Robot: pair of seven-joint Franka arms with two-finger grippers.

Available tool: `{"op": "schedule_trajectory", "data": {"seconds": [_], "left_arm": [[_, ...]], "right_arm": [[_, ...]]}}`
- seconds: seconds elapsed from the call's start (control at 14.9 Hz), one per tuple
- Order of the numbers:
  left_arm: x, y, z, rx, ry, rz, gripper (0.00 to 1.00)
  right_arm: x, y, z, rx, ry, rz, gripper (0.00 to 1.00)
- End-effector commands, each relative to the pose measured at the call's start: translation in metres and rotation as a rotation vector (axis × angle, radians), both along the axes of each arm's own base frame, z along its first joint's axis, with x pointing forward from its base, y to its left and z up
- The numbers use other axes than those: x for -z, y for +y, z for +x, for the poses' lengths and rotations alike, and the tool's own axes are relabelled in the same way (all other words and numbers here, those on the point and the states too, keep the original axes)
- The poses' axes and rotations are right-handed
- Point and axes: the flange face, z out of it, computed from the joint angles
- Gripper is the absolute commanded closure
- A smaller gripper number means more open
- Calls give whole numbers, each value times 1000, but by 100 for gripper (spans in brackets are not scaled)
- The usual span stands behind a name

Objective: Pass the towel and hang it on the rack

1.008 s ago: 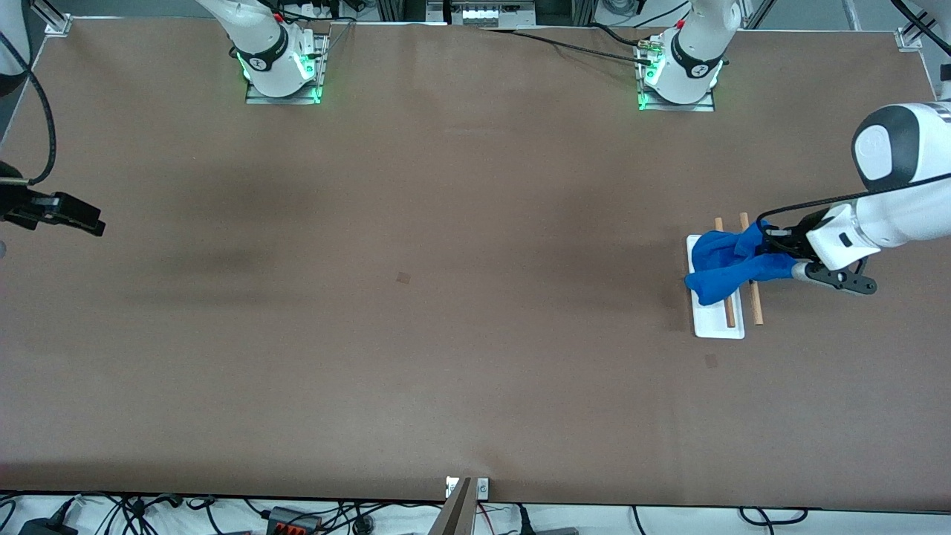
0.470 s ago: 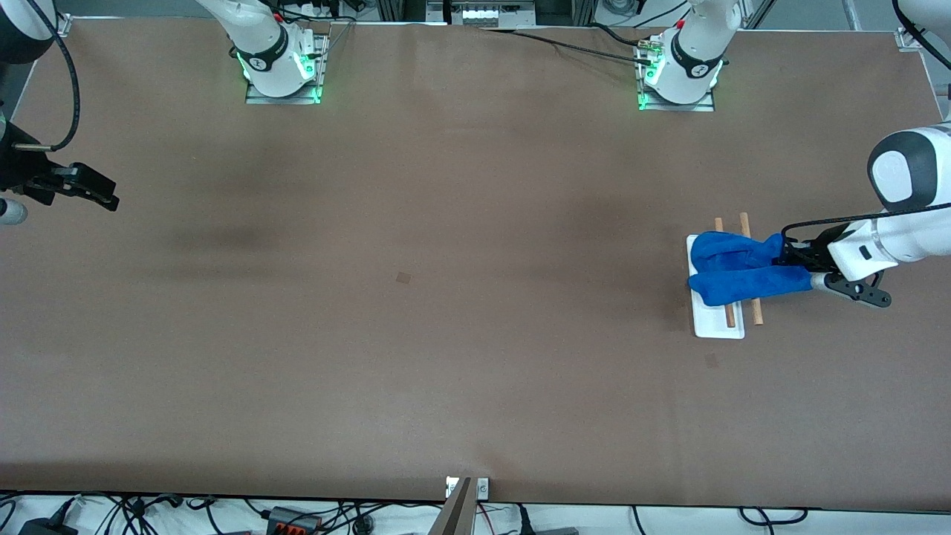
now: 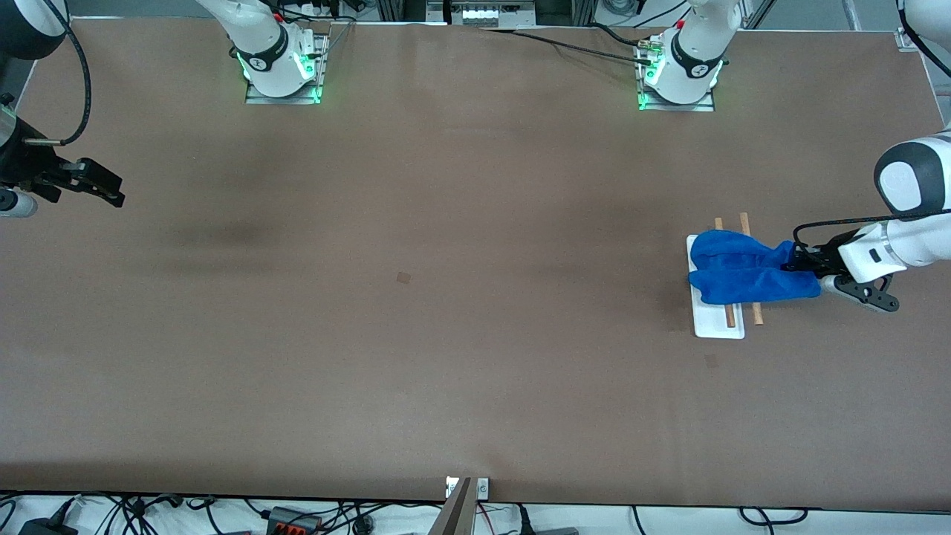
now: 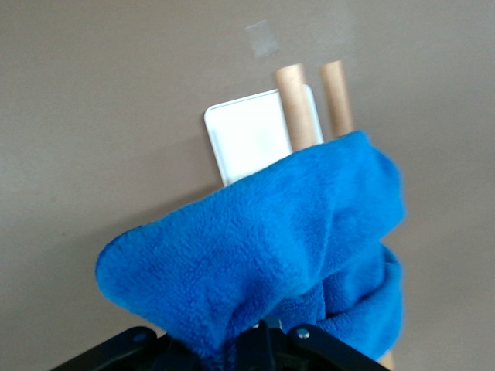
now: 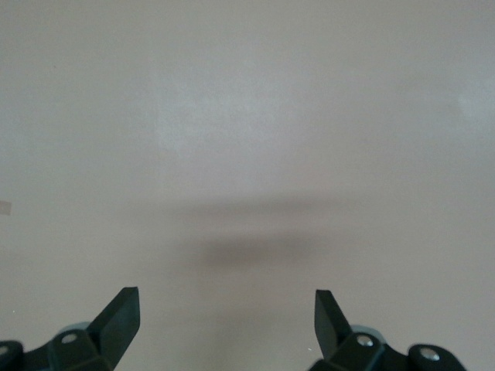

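Front view: towel draped across both rods of rack, toward the left arm's end of the surface, one end bunched just past the rods and pinched in the left gripper. Left wrist view: same blue cloth gathered into narrow jaws at the lower edge of the picture, fleece spilling over the rod tops, white rack base partly bare beside them. Jaws nearly together on the cloth end, no gap visible. Right gripper parked over the right arm's end of the surface, waiting; right wrist view: right fingertips spread wide, nothing between, only bare brown top below. Step judged: hanging, close to done; handover apparently finished, cloth already bearing on both rods. Next move likely calls for releasing the pinched end, then drawing away from the rack without dragging fleece off the rods; snagging on the jaws a fair risk given fuzzy fabric. Room: rack well in from the surface's edge at the left arm's end, wide margin that way; wide open brown top toward the middle and toward the front camera; nothing else standing near the rack.
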Motion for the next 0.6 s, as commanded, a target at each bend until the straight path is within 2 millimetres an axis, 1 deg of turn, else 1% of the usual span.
{"op": "schedule_trajectory", "data": {"seconds": [0.0,0.07,0.13,0.27,0.34,0.54], "left_arm": [[4,8,2,39,-17,10,48],[4,8,2,40,-19,5,37],[4,8,2,37,-21,3,31],[4,7,2,25,-16,1,31],[4,6,2,23,-15,-1,30],[3,3,2,16,-5,-4,28]], "right_arm": [[-14,0,-3,-11,-28,4,0],[-15,0,-3,-16,-29,4,0],[-16,1,-3,-20,-29,4,0],[-15,2,-3,-25,-27,2,0],[-14,3,-2,-27,-24,2,0],[-13,-2,-1,-17,-24,4,0]]}}
